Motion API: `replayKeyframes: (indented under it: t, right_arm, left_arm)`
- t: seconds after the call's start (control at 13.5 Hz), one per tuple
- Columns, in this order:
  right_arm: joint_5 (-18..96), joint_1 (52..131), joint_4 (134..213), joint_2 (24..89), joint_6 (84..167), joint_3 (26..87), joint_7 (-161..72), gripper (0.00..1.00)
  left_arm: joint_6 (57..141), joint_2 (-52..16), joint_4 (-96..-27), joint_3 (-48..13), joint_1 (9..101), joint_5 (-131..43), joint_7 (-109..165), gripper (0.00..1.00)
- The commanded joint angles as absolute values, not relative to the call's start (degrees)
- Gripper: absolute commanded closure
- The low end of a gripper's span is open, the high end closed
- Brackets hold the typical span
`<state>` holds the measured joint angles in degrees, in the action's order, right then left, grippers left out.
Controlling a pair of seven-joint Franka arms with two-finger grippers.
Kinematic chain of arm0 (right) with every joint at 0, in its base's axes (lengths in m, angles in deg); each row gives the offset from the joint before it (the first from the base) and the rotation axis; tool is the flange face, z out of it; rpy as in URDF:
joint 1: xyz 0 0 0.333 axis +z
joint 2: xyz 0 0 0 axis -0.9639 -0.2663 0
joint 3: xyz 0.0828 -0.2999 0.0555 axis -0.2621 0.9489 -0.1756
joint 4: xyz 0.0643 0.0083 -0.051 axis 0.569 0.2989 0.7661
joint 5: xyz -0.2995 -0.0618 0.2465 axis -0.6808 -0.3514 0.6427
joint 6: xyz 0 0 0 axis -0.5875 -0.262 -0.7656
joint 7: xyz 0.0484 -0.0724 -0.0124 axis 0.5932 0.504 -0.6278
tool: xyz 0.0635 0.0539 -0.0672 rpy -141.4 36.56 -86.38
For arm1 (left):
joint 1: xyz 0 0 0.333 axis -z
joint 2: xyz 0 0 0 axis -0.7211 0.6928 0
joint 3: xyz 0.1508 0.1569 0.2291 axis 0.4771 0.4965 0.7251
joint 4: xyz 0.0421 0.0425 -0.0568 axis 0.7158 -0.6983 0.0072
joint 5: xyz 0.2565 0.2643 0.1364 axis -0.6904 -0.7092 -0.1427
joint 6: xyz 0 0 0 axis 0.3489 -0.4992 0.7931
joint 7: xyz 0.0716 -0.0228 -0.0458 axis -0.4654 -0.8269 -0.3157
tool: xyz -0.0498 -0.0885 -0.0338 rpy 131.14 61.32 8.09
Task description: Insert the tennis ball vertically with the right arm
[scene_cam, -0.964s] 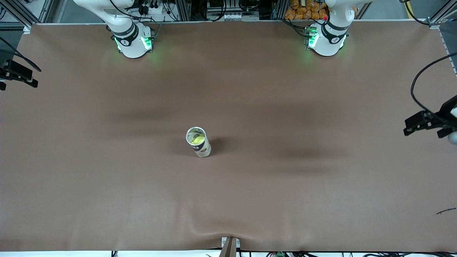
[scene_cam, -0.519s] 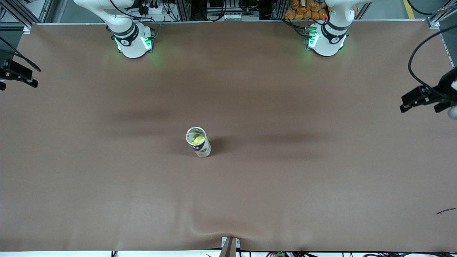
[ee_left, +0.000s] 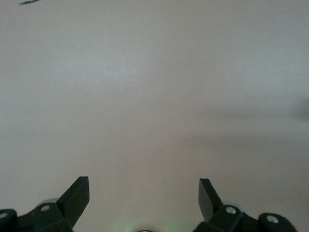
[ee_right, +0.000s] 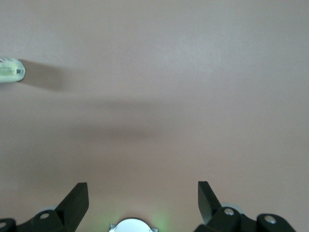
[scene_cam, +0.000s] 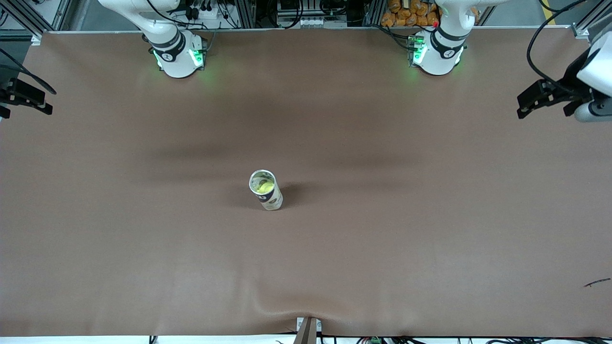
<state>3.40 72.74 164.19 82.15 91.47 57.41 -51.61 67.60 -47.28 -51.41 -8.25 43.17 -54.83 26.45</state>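
The can stands upright mid-surface, mouth up, with the tennis ball already seated inside, so the insertion looks done. The right hand and left hand hang empty over opposite ends, fingers apart, the right parked clear, the left still moving. Bare room lies around the can on every side.

Matt brown cloth covers the table; the can has a glossy printed wall
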Motion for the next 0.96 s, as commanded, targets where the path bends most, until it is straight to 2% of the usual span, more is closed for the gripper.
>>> replayKeyframes:
  t: [0.0,0.3,0.89]
  right_arm:
    - [3.07,72.36,162.97,81.82,90.11,57.16,-49.56,0.0]
    - [2.9,72.45,162.35,81.73,90.46,57.16,-45.15,0.0]
    - [2.63,72.27,162.26,81.21,92.13,57.07,-45.14,0.0]
  left_arm:
    - [67.84,-51.78,-56.55,-7.66,43.59,-54.16,25.44,0.0]
    - [68.45,-51.61,-55.68,-3.89,45.61,-52.32,25.44,0.0]
    - [68.37,-50.29,-54.36,-4.15,46.58,-52.84,24.21,0.0]
